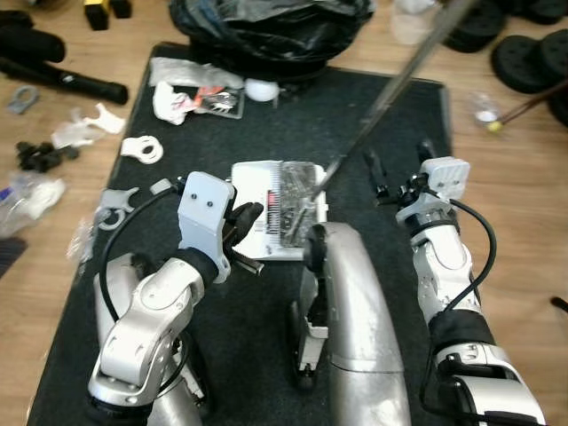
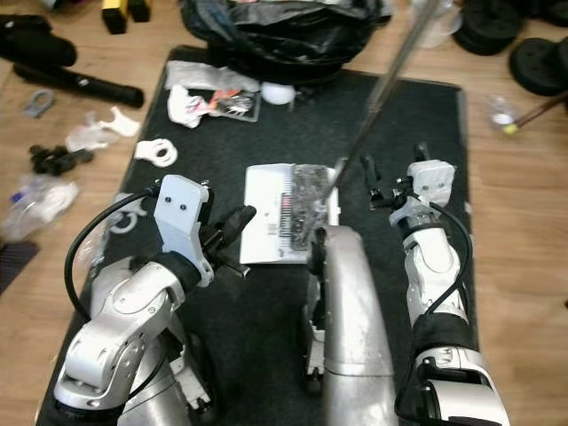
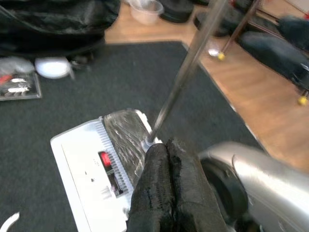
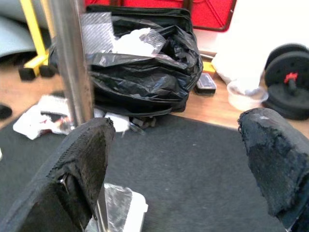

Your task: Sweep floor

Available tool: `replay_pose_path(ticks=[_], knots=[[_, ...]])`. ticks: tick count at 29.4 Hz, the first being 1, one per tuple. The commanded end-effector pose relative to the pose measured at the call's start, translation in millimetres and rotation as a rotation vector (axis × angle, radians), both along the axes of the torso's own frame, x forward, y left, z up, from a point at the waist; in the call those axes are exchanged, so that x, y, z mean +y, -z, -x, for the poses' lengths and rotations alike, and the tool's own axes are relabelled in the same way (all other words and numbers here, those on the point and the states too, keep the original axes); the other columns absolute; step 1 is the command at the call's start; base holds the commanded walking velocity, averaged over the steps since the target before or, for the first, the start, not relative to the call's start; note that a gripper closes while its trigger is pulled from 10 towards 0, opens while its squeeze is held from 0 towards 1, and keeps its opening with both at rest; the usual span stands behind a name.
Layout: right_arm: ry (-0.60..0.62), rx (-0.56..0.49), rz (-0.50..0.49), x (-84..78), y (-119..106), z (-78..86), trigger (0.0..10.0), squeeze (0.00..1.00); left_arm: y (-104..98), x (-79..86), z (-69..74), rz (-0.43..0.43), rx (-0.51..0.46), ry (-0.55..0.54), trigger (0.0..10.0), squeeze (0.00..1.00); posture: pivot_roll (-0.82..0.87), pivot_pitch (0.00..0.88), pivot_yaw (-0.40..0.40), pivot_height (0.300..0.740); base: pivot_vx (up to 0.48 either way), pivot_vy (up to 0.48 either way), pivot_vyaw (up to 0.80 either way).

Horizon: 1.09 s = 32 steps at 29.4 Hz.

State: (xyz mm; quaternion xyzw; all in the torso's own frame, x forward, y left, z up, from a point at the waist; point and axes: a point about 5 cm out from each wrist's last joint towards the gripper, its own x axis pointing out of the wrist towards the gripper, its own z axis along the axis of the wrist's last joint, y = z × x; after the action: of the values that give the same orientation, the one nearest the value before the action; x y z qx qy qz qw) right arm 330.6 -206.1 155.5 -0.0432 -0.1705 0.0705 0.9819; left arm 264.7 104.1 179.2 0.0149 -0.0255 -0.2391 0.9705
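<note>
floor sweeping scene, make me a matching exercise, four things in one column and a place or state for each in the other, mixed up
Things:
1. dustpan
2. bin bag
3. left gripper
4. right gripper

States or places:
A. open, beside the pole
B. at the mat's far edge
C. white, on the mat between the arms
D. fingers pressed together

Pairs: 1-C, 2-B, 3-D, 4-A

left gripper (image 3: 166,159): jaws pressed together, high above base of metal pole (image 3: 186,72) | white dustpan (image 3: 91,164) with crumpled foil, on dark mat (image 3: 120,82) | black bag (image 3: 53,24) beyond | silver arm part (image 3: 260,179) alongside | wooden floor (image 3: 260,96) at mat's edge
</note>
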Motion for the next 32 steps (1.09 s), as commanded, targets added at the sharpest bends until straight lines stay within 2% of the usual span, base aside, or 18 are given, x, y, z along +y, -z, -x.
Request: replay_pose_path(ticks=[1,3,5,8,11,19,20,21,22,23,24,26,27,32], knots=[[-0.009,0.058,0.038,4.6,10.0,7.2,10.0,0.00,6.5,-1.9,-1.9,0.001,0.012,0.000,10.0,0.00,-0.15,0.237,-0.144,0.395,0.000,0.000,0.00],[-0.009,0.058,0.038,4.6,10.0,7.2,10.0,0.00,6.5,-1.9,-1.9,0.001,0.012,0.000,10.0,0.00,-0.15,0.237,-0.144,0.395,0.000,0.000,0.00],[-0.018,0.093,0.074,11.8,13.2,15.2,10.0,0.00,7.5,-1.8,-11.5,0.011,0.002,-0.031,10.0,0.00,-0.17,0.183,-0.157,0.395,0.000,0.000,0.00],[-0.043,0.104,0.076,13.7,12.4,18.7,10.0,0.00,8.2,-1.2,-15.5,0.013,0.000,-0.049,10.0,0.00,-0.17,0.174,-0.158,0.395,0.000,0.000,0.00],[-0.119,0.159,0.027,13.8,6.3,26.1,10.0,0.00,10.8,2.5,-30.5,0.023,0.001,-0.108,10.0,0.00,-0.18,0.112,-0.166,0.400,0.000,0.000,0.00],[-0.149,0.165,0.020,17.1,2.8,30.5,10.0,0.00,11.9,3.7,-34.9,0.025,-0.001,-0.122,10.0,0.00,-0.18,0.104,-0.167,0.405,0.000,0.000,0.00],[-0.198,0.182,0.018,28.5,4.5,36.6,10.0,0.00,13.9,6.7,-37.6,0.022,-0.007,-0.145,10.0,0.00,-0.19,0.067,-0.171,0.410,0.000,0.000,0.00],[-0.198,0.182,0.018,28.5,4.5,36.6,10.0,0.00,13.9,6.7,-37.6,0.022,-0.007,-0.145,10.0,0.00,-0.19,0.067,-0.171,0.410,0.000,0.000,0.00],[-0.246,0.193,0.057,43.1,9.0,43.5,10.0,0.00,21.5,8.5,-36.0,0.034,0.008,-0.164,10.0,0.00,-0.20,0.008,-0.165,0.415,0.000,0.000,0.00],[-0.276,0.209,0.070,50.5,14.6,50.1,10.0,0.00,33.2,8.7,-27.7,0.118,0.074,-0.178,10.0,0.00,-0.20,0.000,-0.159,0.420,0.000,0.000,0.00],[-0.276,0.209,0.070,50.5,14.6,50.1,10.0,0.00,33.2,8.7,-27.7,0.118,0.074,-0.178,10.0,0.00,-0.20,0.000,-0.159,0.420,0.000,0.000,0.00],[-0.289,0.241,0.076,54.1,22.0,58.9,10.0,0.00,47.9,6.4,-14.7,0.183,0.132,-0.177,10.0,0.00,-0.20,0.000,-0.156,0.430,0.000,0.000,0.00],[-0.282,0.241,0.070,52.9,23.7,60.6,10.0,0.00,53.5,8.1,-12.0,0.193,0.159,-0.183,10.0,0.00,-0.19,0.000,-0.155,0.435,0.000,0.000,0.00],[-0.282,0.244,0.061,52.4,25.4,60.9,10.0,0.00,60.6,9.2,-10.1,0.159,0.176,-0.172,10.0,0.00,-0.19,0.000,-0.155,0.445,0.000,0.000,0.00]])
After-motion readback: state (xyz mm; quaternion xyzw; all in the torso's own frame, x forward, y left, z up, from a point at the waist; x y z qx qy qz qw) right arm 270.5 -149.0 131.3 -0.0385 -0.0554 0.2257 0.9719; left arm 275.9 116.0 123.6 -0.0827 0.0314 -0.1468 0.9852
